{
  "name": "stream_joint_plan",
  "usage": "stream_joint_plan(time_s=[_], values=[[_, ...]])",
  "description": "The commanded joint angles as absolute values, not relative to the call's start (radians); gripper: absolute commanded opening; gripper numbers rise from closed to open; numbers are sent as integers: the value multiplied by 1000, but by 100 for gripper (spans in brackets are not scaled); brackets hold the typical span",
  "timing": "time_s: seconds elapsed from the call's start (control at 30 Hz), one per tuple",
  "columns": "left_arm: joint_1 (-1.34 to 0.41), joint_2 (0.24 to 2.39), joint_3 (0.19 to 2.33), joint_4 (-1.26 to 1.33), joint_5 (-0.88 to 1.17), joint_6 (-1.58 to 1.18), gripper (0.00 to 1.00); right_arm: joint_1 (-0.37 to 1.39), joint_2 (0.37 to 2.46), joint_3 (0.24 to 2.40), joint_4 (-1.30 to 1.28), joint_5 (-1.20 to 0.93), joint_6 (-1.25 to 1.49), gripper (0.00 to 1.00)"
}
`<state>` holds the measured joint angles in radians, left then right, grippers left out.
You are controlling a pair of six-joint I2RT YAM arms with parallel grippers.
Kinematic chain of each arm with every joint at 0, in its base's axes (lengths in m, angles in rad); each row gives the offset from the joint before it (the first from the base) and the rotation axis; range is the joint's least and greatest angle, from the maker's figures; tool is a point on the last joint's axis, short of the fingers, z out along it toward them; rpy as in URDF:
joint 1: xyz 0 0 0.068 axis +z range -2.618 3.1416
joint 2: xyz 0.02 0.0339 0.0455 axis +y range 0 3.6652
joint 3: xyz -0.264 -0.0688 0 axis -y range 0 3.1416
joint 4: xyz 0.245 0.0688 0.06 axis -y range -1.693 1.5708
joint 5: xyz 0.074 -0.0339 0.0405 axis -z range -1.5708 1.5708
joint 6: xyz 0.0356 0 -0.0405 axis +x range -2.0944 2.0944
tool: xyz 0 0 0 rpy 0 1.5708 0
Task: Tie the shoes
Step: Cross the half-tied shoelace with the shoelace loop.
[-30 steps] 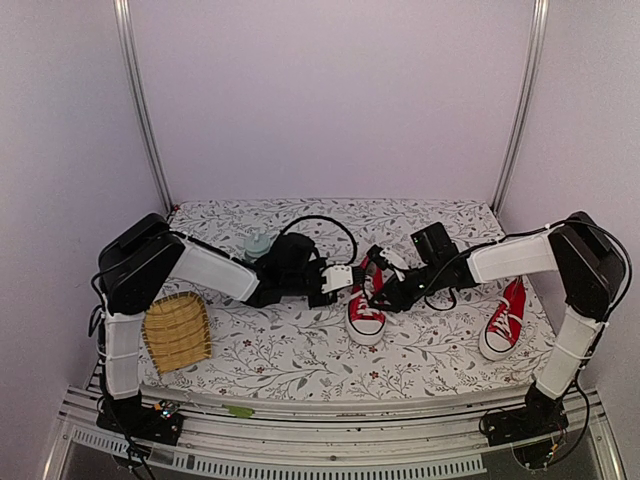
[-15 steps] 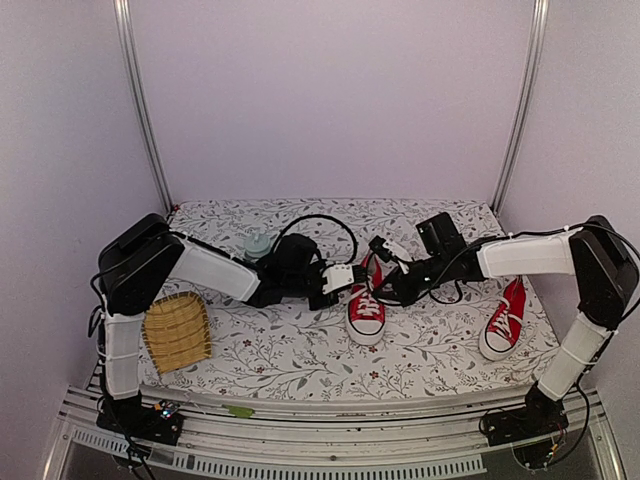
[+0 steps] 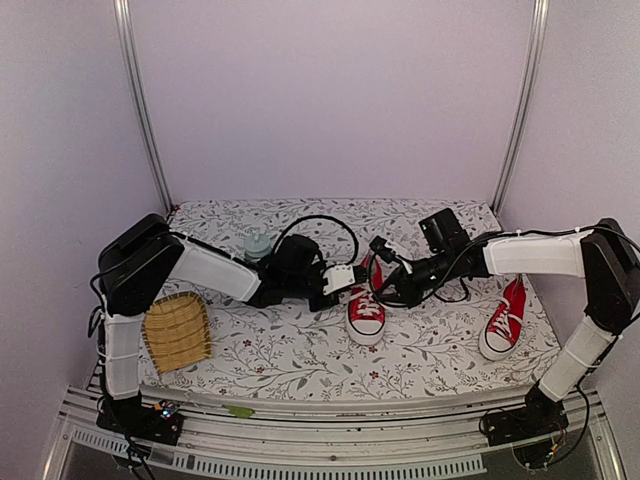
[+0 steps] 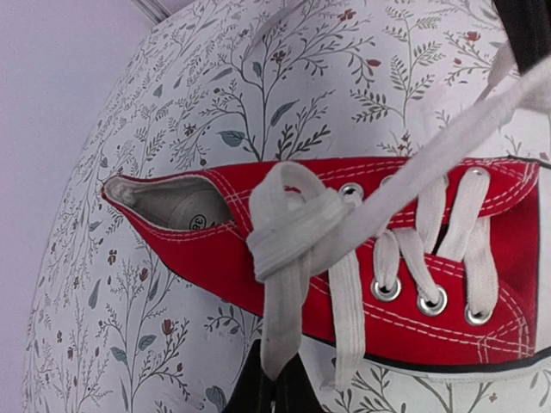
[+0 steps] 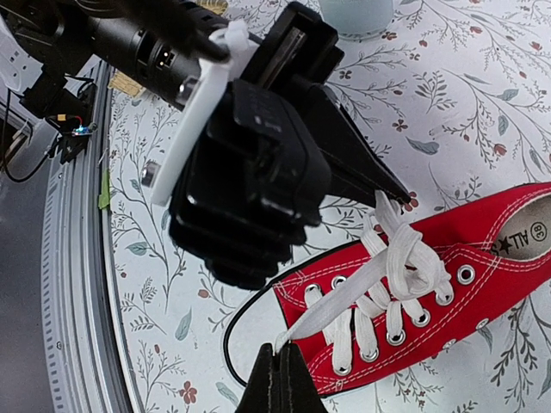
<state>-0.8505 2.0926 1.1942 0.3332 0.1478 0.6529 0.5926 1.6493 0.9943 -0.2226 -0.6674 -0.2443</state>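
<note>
While looking down from above, found one small red canvas low-top sneaker [image 3: 366,313] with white toe cap and sole near the middle of the floral-print table cover [image 3: 300,360], toe toward the near edge. Found the second red sneaker [image 3: 503,320] of the same make well apart to the right, toe also turned nearward. Saw the left gripper [image 4: 277,391] pressed together on one flat white lace end [image 4: 277,320], just left of the middle sneaker. Saw the right gripper [image 5: 277,372] likewise clamped tight on the other white lace strand [image 5: 320,312], just right of that shoe. Noted a single crossed wrap [image 4: 288,228] bunched over the top eyelets, with both strands running out from it to the fingertips. Spotted a woven bamboo tray [image 3: 177,332] at the near left and a pale blue-green round container [image 3: 258,243] farther back, behind the left arm.
</note>
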Motion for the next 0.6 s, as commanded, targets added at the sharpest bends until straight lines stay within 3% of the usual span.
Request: stream_joint_plan(time_s=[0.0, 0.17, 0.3, 0.37, 0.57], values=[[-864, 2055, 1217, 332, 153, 642, 0, 588, 1648, 1013, -263, -689, -264, 1], [-862, 2059, 1214, 333, 155, 646, 0, 587, 1675, 985, -224, -687, -243, 1], [-863, 2057, 1212, 336, 159, 646, 0, 571, 1695, 987, -229, -644, -232, 22], [-863, 2056, 1211, 336, 166, 647, 0, 562, 1684, 986, -207, -638, -232, 26], [-863, 2055, 1212, 337, 169, 645, 0, 560, 1692, 1014, -62, -650, -207, 28]])
